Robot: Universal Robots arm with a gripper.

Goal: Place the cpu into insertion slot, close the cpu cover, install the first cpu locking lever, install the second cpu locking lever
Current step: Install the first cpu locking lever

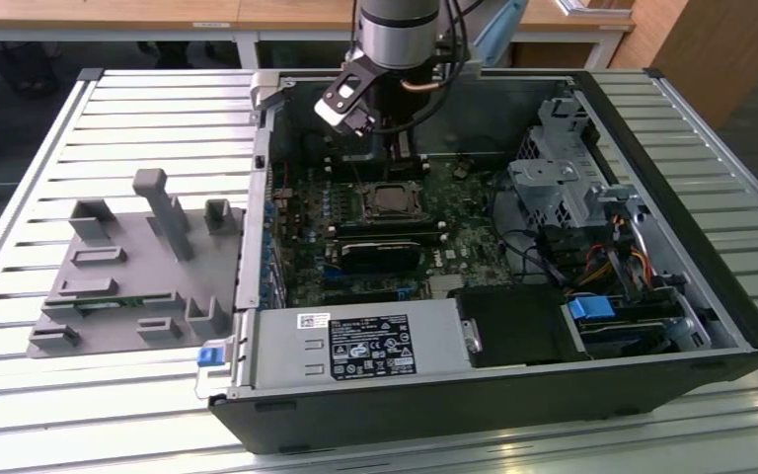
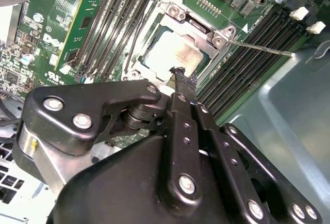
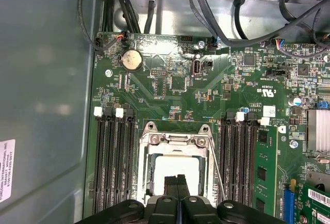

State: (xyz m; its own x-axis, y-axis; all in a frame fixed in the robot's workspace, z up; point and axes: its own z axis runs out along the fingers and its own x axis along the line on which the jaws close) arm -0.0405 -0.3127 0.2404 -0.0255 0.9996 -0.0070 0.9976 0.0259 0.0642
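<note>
The cpu (image 2: 172,53) shows its silvery face inside the insertion slot (image 1: 364,203) on the green board. The cpu cover (image 2: 198,27) lies flat around the chip, which shows through its window. In the first wrist view the cpu (image 3: 166,170) and the cpu cover (image 3: 175,140) sit between black memory slots. One thin locking lever (image 2: 258,47) juts out sideways from the socket corner and shows as a slanted wire (image 3: 216,167). My gripper (image 2: 180,74) hangs just above the chip's edge, fingers shut with nothing between them; it also shows as the gripper (image 3: 178,180) and the gripper (image 1: 399,163).
Long black memory slots (image 3: 111,162) flank the socket on both sides. Cables (image 3: 216,22) run along the case wall. The power supply (image 1: 366,346) and drive cage (image 1: 551,188) fill the case's near and right parts. A grey fixture (image 1: 129,267) stands on the slatted table at the exterior view's left.
</note>
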